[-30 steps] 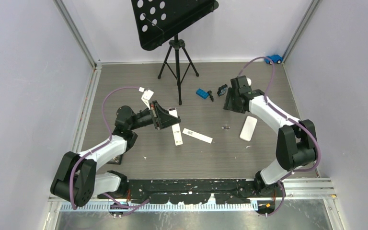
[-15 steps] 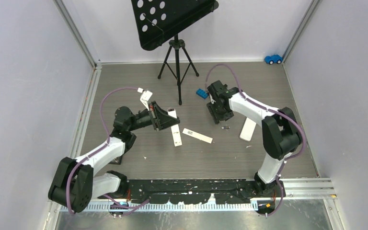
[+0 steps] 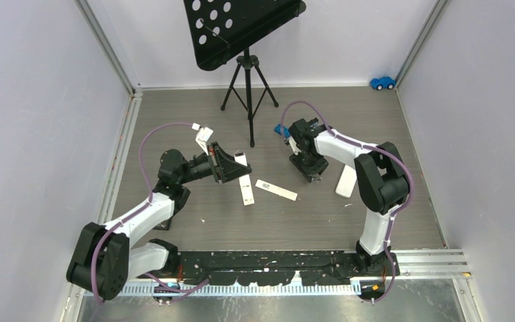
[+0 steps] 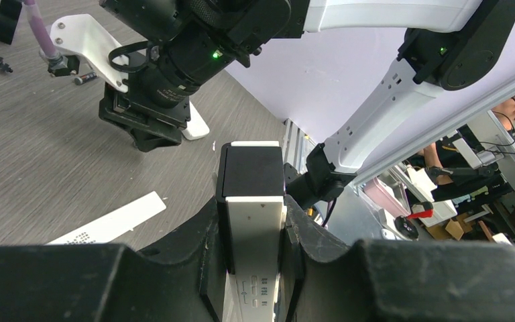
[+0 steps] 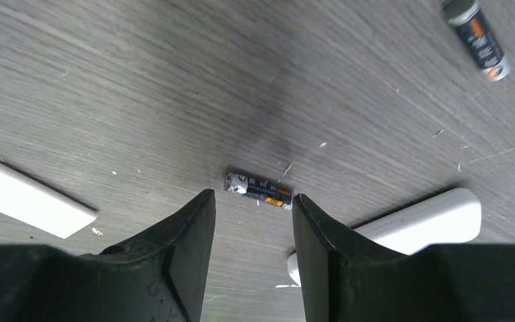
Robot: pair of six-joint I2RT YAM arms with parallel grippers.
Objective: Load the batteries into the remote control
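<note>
Nearest the arm bases, left side of the table (image 3: 174, 127): left hand (image 3: 233, 164), clenched on a white remote (image 4: 253, 215), gripped by its long sides, with a dark section at its far end. Just beyond, flat on the table: a labelled white strip (image 3: 276, 190). Centre-right: right hand (image 5: 250, 204), pointed down, fingers spread, holding nothing. One battery (image 5: 258, 190), dark with orange marking, lies on the table just ahead of the gap between the fingertips; contact not discernible. Beside it to the right: second white remote (image 3: 347, 180), lying flat. Farther: second battery (image 5: 481, 38), apart from the first; blue brick (image 3: 281, 130); music stand (image 3: 241, 30); blue toy car (image 3: 382, 82) in the far right corner.
</note>
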